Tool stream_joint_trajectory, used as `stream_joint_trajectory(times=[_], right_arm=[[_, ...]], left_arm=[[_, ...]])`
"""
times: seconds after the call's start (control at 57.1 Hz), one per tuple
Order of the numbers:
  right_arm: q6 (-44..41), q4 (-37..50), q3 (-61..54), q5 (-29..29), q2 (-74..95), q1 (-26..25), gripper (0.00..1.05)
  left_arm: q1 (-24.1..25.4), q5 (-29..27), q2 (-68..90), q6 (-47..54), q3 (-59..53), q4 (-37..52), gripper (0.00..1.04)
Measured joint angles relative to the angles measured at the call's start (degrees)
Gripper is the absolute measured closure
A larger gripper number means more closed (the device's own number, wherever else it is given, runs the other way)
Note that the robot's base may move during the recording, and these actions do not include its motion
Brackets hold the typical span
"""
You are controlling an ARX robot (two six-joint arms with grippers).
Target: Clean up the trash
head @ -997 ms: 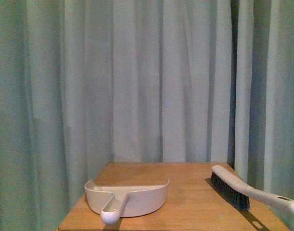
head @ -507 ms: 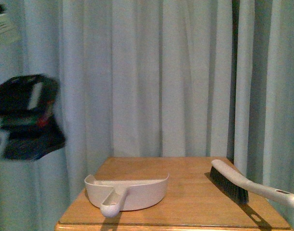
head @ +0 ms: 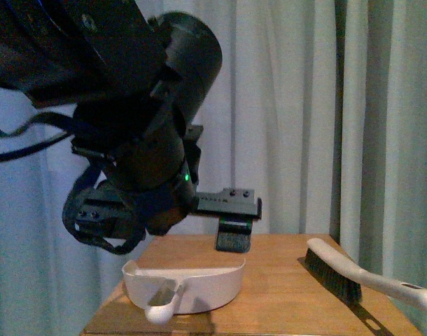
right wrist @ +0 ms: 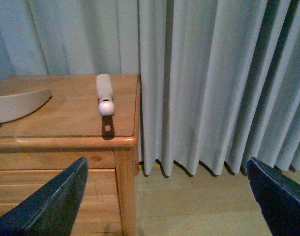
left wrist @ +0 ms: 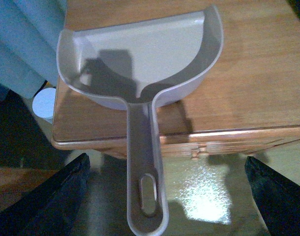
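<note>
The trash is out of view in every frame. A beige dustpan sits on the wooden table, its handle sticking out over the front edge. My left arm looms large above it. In the left wrist view my left gripper is open, its dark fingers wide on either side of the handle and not touching it. My right gripper is open over the floor beside the table's right corner, holding nothing.
A white hand brush with dark bristles lies on the table's right side, its handle end near the edge. Pale curtains hang close behind and to the right. Plain grey-beige floor lies below.
My left arm has swung in from the left and now fills the upper left of the front view, above the dustpan. Dustpan and brush have not moved.
</note>
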Motion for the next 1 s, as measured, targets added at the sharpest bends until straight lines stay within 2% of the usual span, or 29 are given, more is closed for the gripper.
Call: stream_joint_trajectory(times=[0.875,0.892,0.997], right_arm=[[0.0,0.0,0.0,0.0,0.0,0.0,0.07],[0.0,0.0,0.0,0.0,0.0,0.0,0.07],[0.0,0.0,0.0,0.0,0.0,0.0,0.07]], left_arm=[[2.69,0.17,9.9,1.27,-3.41,6.29,0.08],[2.69,0.15,9.94,1.36,-3.41,6.29,0.08],[2.69,0.04,9.99,1.7,-3.41,6.29,0.27]])
